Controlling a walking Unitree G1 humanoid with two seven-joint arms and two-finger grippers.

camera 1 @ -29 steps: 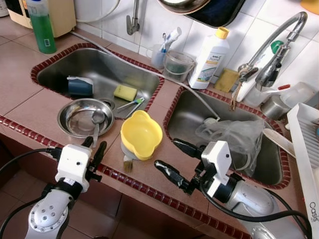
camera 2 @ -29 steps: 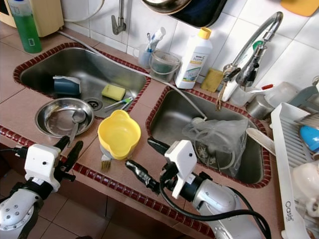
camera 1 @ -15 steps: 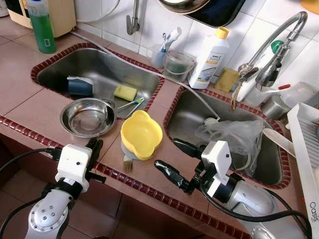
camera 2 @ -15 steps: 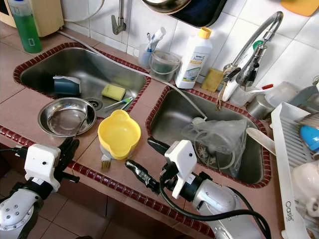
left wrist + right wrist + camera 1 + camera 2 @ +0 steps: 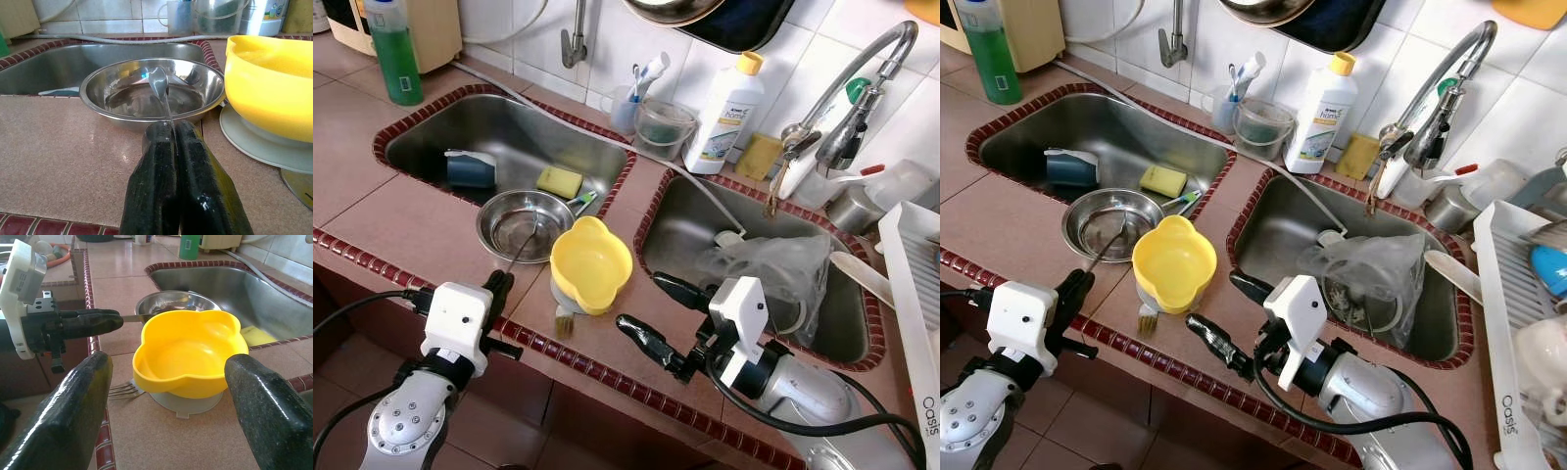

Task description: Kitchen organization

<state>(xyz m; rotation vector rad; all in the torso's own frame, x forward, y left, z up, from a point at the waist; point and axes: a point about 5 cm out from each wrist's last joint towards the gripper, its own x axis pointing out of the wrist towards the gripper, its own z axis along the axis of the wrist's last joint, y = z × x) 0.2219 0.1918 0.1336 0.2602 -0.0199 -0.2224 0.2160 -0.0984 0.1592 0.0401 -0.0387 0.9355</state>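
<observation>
A steel bowl (image 5: 524, 223) stands on the tiled counter at the rim of the left sink, close to a yellow bowl (image 5: 591, 262). A spoon (image 5: 159, 81) rests with its head inside the steel bowl and its thin handle reaching over the rim toward me. My left gripper (image 5: 499, 286) is shut on the spoon's handle at the counter's front edge. The yellow bowl sits on a grey plate (image 5: 249, 142), with a fork (image 5: 122, 390) lying beside it. To the right of the yellow bowl my right gripper (image 5: 641, 303) is open, holding nothing.
The left sink (image 5: 431, 137) holds a blue cup (image 5: 470, 169), a yellow sponge (image 5: 559, 181) and a toothbrush. A plastic bag (image 5: 769, 264) lies in the right sink. A white detergent bottle (image 5: 724, 113), a green bottle (image 5: 395, 54) and a dish rack (image 5: 915, 284) stand around.
My left gripper has shut on the spoon's handle. The steel bowl, with the spoon in it, has slid right toward the yellow bowl and the sink rim. The right arm is still.
</observation>
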